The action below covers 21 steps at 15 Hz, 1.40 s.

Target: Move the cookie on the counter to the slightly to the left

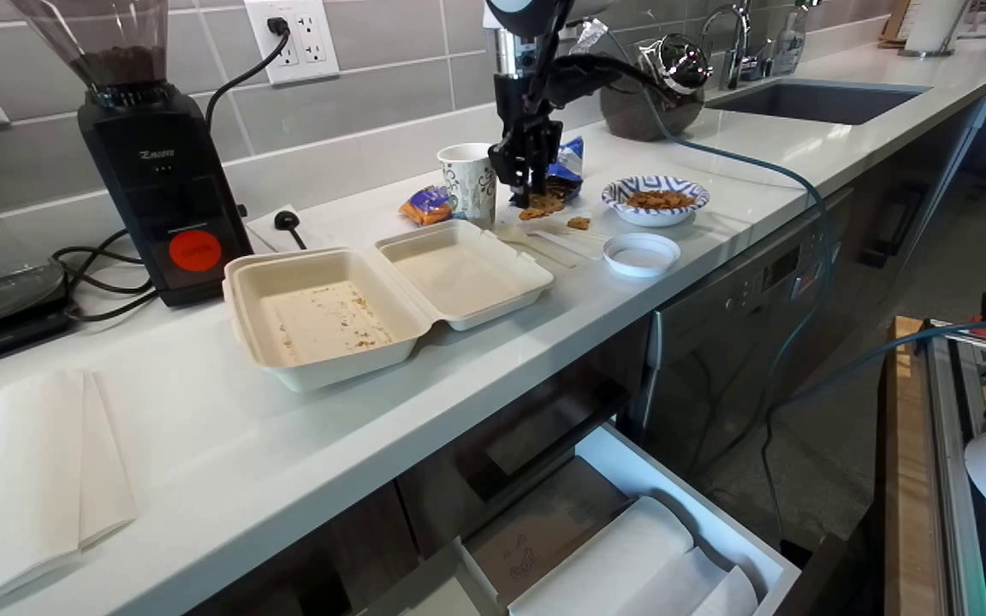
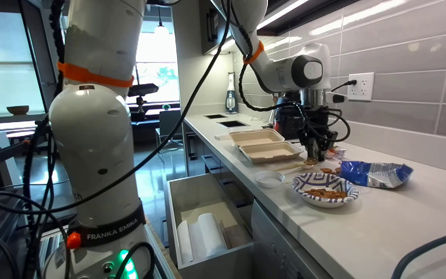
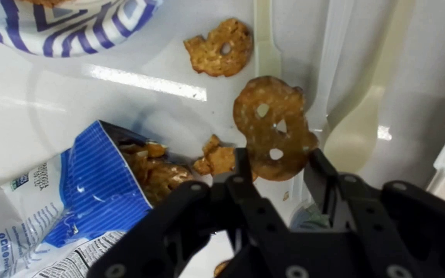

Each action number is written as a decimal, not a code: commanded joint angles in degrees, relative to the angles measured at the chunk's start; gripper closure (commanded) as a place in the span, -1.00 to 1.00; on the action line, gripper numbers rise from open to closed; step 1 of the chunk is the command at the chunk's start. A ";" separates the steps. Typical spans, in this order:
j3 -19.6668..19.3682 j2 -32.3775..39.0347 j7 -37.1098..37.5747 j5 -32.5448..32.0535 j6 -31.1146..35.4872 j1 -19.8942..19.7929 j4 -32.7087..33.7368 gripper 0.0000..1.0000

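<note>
The cookie, a brown pretzel-shaped crisp with holes (image 3: 263,135), sits between the two black fingertips of my gripper (image 3: 278,154) in the wrist view. Both fingertips meet its edges, and it looks nearer the camera than the counter (image 1: 202,428). In an exterior view the cookie (image 1: 543,206) is right under the gripper (image 1: 531,190). It also shows at the fingertips in an exterior view (image 2: 311,161). How far it is above the counter is hard to tell. Other broken crisps lie beside it, one upper left (image 3: 222,50) and one partly behind the left finger (image 3: 219,158).
A blue-patterned bowl of crisps (image 2: 325,201) and an open blue bag (image 2: 376,174) stand near the gripper. Pale plastic cutlery, including a spoon (image 3: 355,131), lies beside the cookie. A paper cup (image 1: 469,184), a small white dish (image 1: 641,257) and an open takeout box (image 1: 330,316) are close by.
</note>
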 commanded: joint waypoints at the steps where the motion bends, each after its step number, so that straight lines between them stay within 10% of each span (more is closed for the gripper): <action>1: 0.10 -1.58 1.60 -1.97 -1.92 0.89 -1.02 0.22; 21: 1.60 -0.45 0.47 -2.68 -3.16 2.52 1.12 0.19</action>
